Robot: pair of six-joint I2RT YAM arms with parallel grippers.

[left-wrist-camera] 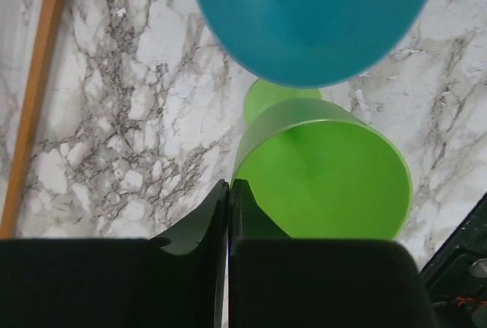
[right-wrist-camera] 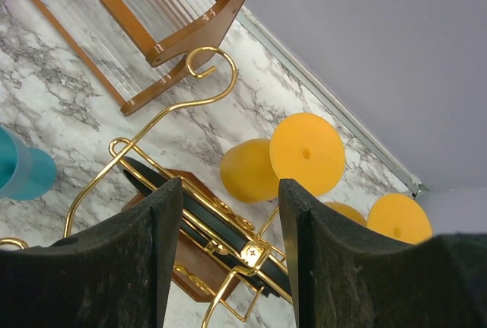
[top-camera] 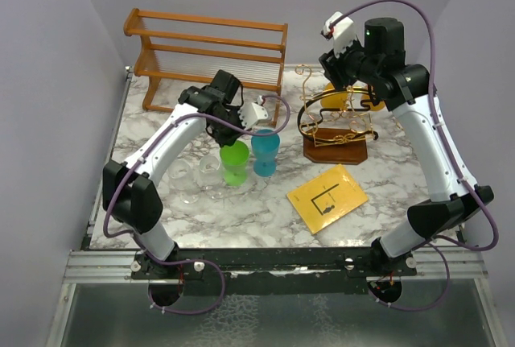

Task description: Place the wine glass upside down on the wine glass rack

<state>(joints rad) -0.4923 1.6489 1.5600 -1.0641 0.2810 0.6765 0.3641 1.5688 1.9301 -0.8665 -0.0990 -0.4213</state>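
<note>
Closest to the lens, my left end effector [left-wrist-camera: 229,186] is closed, with the near rim of the green wine glass [left-wrist-camera: 327,183] running straight into its shut seam, so I judge the grasp made; next I must lift it clear of the blue wine glass [left-wrist-camera: 312,16] beside it, invert it and carry it right to the wine glass rack [top-camera: 336,150], standing apart below my open right end effector [right-wrist-camera: 228,185]

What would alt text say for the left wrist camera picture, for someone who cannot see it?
The robot's left hand, two black fingers shut together, sits at the near rim of an open green glass seen from above. A blurred blue glass fills the top, over a white marble table.
</note>
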